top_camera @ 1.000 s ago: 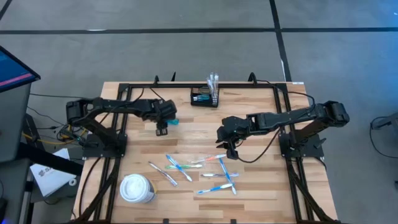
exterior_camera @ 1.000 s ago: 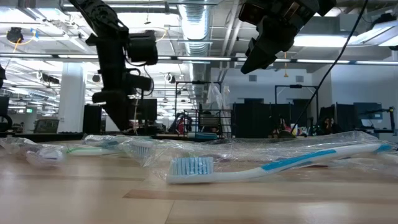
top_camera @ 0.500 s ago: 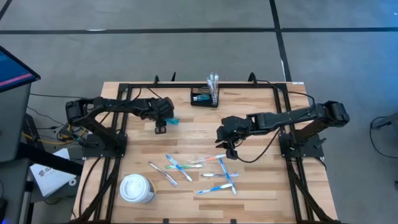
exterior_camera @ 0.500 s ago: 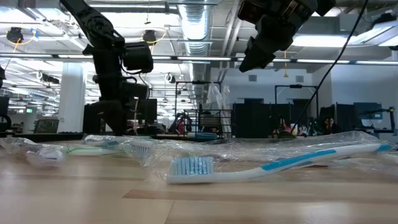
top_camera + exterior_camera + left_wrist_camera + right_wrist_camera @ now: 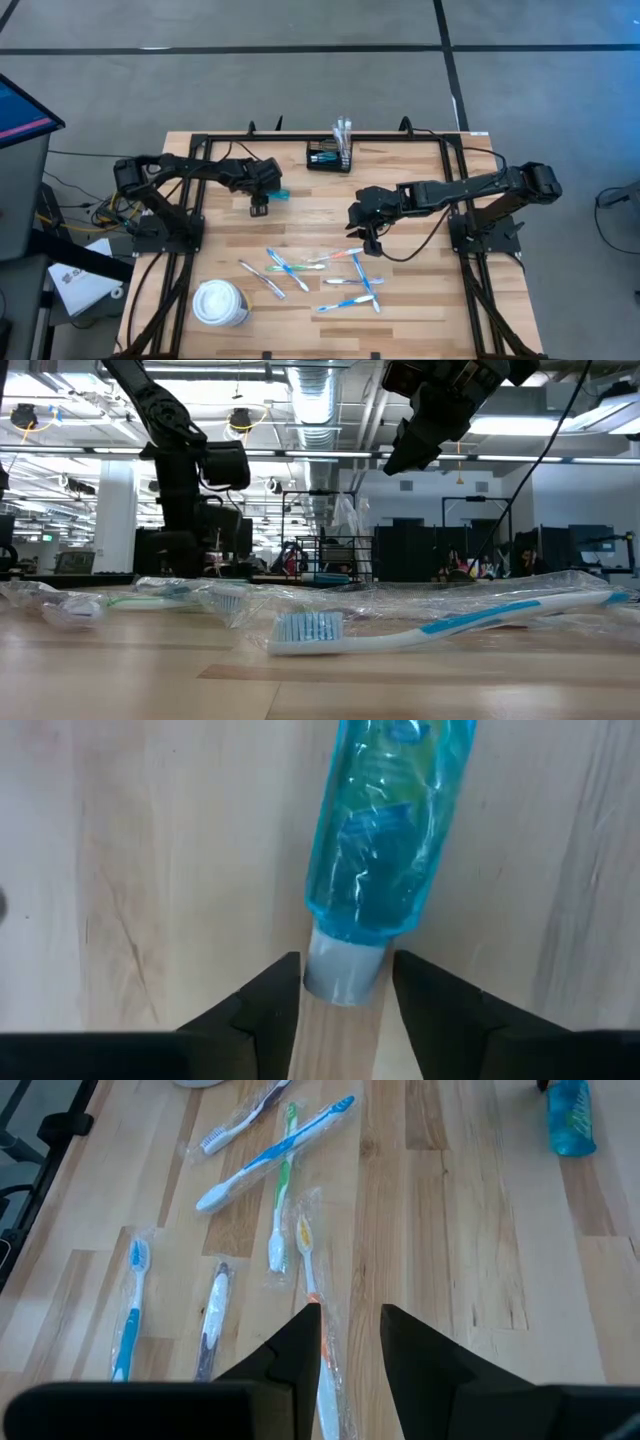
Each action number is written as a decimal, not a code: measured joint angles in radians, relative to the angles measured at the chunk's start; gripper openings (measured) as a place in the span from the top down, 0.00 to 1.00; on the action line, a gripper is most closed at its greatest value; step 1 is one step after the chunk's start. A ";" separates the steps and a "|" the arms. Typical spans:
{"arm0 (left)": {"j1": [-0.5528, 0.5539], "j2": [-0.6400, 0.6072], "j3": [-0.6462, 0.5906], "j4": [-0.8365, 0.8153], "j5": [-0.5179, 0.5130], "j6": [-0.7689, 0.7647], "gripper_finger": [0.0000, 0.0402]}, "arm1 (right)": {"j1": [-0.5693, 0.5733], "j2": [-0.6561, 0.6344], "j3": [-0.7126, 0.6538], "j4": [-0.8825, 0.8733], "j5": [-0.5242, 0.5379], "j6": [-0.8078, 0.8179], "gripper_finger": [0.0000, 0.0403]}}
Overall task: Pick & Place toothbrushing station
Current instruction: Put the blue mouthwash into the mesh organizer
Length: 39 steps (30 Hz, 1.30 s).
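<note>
I see the left gripper [image 5: 259, 207] down at the table [image 5: 420, 300], its two fingers [image 5: 262, 1010] standing on either side of the grey cap of a blue tube [image 5: 385, 830] that lies flat on the wood; the cap sits in the gap with a sliver of space on each side, so I read the jaws as parted around it, not clamped. The right gripper [image 5: 371, 243] hangs above the table near the middle, over the upper end of the wrapped toothbrushes [image 5: 335, 272]; its fingers [image 5: 290, 1355] are slightly apart with nothing between them. The toothbrushing station [image 5: 329, 155] sits at the far edge of the table, centre, well apart from both grippers, with a few items standing upright in it. A white lidded cup [image 5: 219, 303] is at the near left corner.
</note>
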 joint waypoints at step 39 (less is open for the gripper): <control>-0.154 -0.130 0.003 -0.019 0.298 -0.153 0.81 | -0.002 0.223 0.048 0.177 0.044 -0.109 0.76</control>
